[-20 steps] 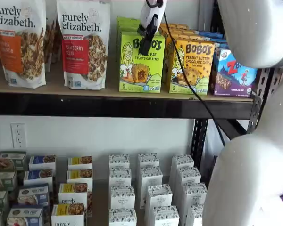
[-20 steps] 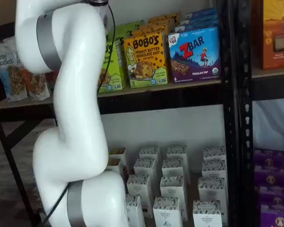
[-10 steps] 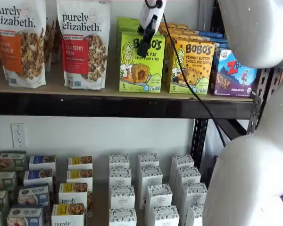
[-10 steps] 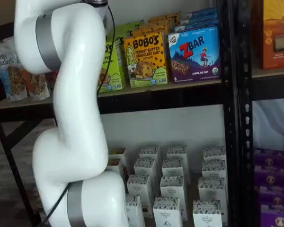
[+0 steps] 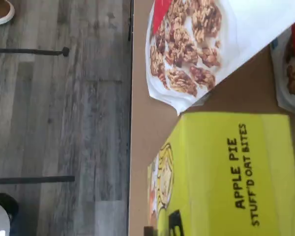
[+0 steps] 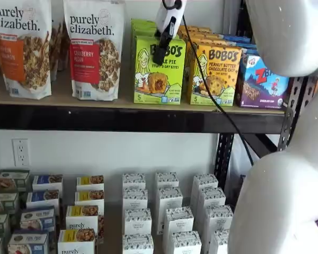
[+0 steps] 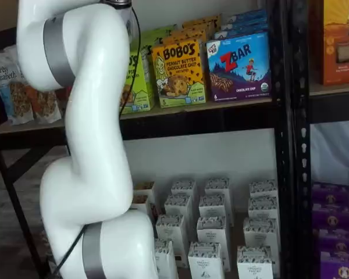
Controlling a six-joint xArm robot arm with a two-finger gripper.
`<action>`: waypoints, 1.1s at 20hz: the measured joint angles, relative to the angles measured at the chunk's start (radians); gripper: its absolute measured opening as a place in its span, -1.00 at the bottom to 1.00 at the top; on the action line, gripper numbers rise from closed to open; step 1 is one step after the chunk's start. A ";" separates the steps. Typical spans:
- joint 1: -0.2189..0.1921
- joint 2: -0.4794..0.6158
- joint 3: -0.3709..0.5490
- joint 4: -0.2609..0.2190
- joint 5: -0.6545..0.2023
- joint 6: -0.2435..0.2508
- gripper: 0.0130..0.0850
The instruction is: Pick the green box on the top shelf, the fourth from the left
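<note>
The hand (image 6: pixel 160 54) is seen in a shelf view hanging just in front of the green box (image 6: pixel 159 70), its black fingers side-on — whether they are parted cannot be told, and nothing appears to be held. Over the last second it has been lowered slightly along the carton's face, away from its upper edge. The green box is stood near the front edge of the top shelf (image 6: pixel 122 100), between the granola bag (image 6: pixel 94 48) and the yellow-orange box (image 6: pixel 216 75) — a grasp is probably being lined up.

A mock shop: black metal shelving (image 6: pixel 148 119) stocked with rows of boxed snacks (image 6: pixel 164 217)
</note>
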 joint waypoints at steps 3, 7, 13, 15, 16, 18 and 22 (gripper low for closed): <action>-0.001 -0.001 0.000 0.003 -0.001 0.000 0.00; 0.001 0.005 -0.010 0.000 0.012 0.002 0.00; 0.001 0.000 -0.004 0.007 0.007 0.002 -0.33; 0.001 0.003 -0.008 0.008 0.012 0.002 -0.44; 0.001 0.005 -0.013 0.006 0.018 0.003 -0.44; 0.002 0.007 -0.016 0.004 0.022 0.004 -0.44; 0.002 0.004 -0.010 0.007 0.016 0.004 -0.56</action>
